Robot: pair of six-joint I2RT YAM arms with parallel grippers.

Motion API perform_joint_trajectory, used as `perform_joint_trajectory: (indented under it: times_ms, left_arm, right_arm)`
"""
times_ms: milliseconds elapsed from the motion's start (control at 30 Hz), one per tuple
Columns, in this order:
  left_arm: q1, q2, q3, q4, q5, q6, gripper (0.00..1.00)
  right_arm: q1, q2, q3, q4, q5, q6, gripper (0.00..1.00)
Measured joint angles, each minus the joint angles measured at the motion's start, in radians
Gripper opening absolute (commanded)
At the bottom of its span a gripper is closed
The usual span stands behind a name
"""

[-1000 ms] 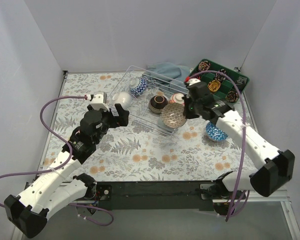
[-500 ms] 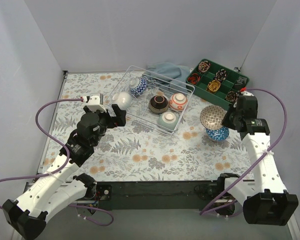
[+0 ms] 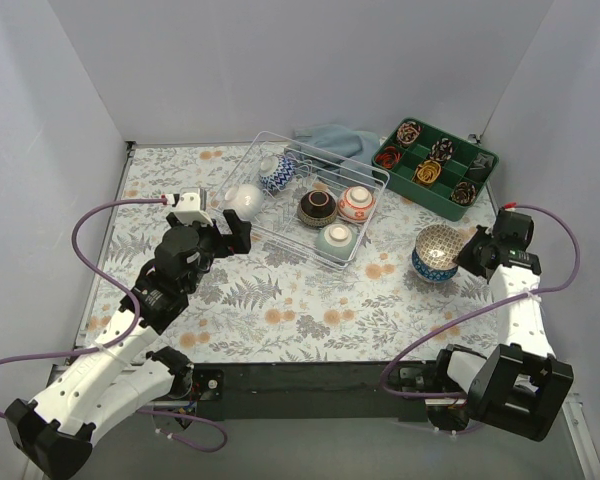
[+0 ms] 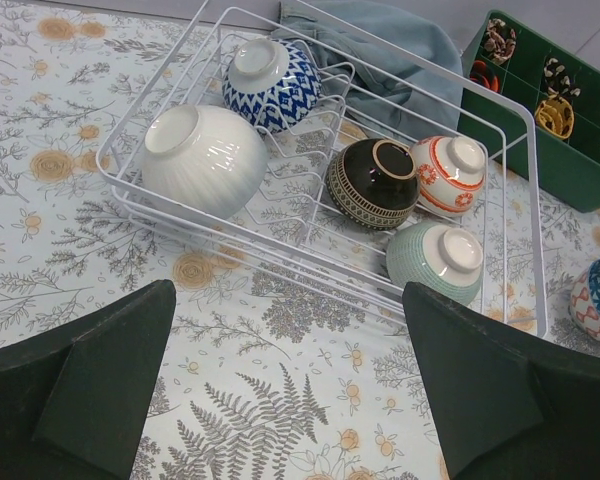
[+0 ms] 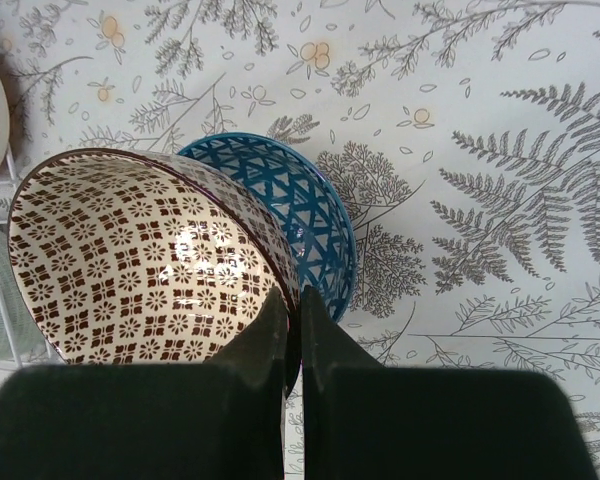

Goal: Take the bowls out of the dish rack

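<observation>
My right claw (image 5: 292, 310) is clamped on the rim of the brown-patterned bowl (image 5: 140, 260); left claw (image 4: 288, 300) spread wide
I see that bowl tilted on the blue lattice bowl (image 5: 300, 215) on the table (image 4: 280, 420), right of the dish rack (image 4: 280, 262); in the rack lie a white bowl (image 4: 202, 160), a blue-and-white bowl (image 4: 270, 85), a dark bowl (image 4: 373, 182), an orange-striped bowl (image 4: 448, 172) and a pale green bowl (image 4: 435, 260); my left claw hovers off its near side

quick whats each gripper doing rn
Left gripper: open, empty.
Right gripper: shut on the rim of the brown bowl.
</observation>
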State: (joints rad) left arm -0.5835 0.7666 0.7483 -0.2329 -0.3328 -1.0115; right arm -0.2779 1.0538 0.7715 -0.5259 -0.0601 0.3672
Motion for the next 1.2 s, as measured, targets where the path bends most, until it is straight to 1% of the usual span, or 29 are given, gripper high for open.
perform_joint_trajectory:
  times_ms: [167, 267, 300, 367, 500, 667, 767, 800, 900, 1000, 1200]
  left_arm:
    - [0.0, 0.0, -0.003, -0.001, 0.0, 0.002, 0.98]
    - [0.0, 0.0, -0.003, -0.001, 0.0, 0.002, 0.98]
    - [0.0, -0.001, -0.003, -0.001, 0.0, 0.002, 0.98]
    - [0.0, -0.001, -0.003, -0.001, 0.0, 0.002, 0.98]
    - [0.0, -0.001, -0.003, -0.001, 0.0, 0.002, 0.98]
    - [0.0, -0.002, -0.005, 0.0, 0.0, 0.003, 0.98]
    - [0.0, -0.003, -0.005, 0.0, 0.0, 0.003, 0.98]
    - [0.0, -0.003, -0.005, 0.0, 0.0, 0.003, 0.98]
    - [0.0, -0.003, -0.005, 0.001, 0.0, 0.003, 0.98]
    - [0.0, -0.003, -0.006, 0.001, 0.0, 0.003, 0.98]
    - [0.0, -0.002, -0.014, 0.002, 0.0, 0.006, 0.98]
  right_arm:
    - [-0.022, 0.042, -0.05, 0.035, -0.034, 0.0, 0.01]
    - [-0.03, 0.055, -0.062, 0.041, -0.045, 0.0, 0.05]
    - [-0.032, 0.059, -0.064, 0.046, -0.048, 0.0, 0.09]
    - [-0.034, 0.064, -0.067, 0.056, -0.05, 0.0, 0.13]
    - [-0.035, 0.079, -0.068, 0.074, -0.064, 0.0, 0.27]
    - [-0.036, 0.084, -0.084, 0.096, -0.078, 0.002, 0.38]
    - [-0.036, 0.084, -0.085, 0.109, -0.086, 0.004, 0.49]
    - [-0.036, 0.084, -0.086, 0.113, -0.087, 0.006, 0.57]
    - [-0.036, 0.068, -0.092, 0.12, -0.091, 0.006, 0.69]
    - [-0.036, 0.035, -0.101, 0.12, -0.084, 0.002, 0.69]
    - [-0.036, -0.049, -0.122, 0.132, -0.053, 0.005, 0.64]
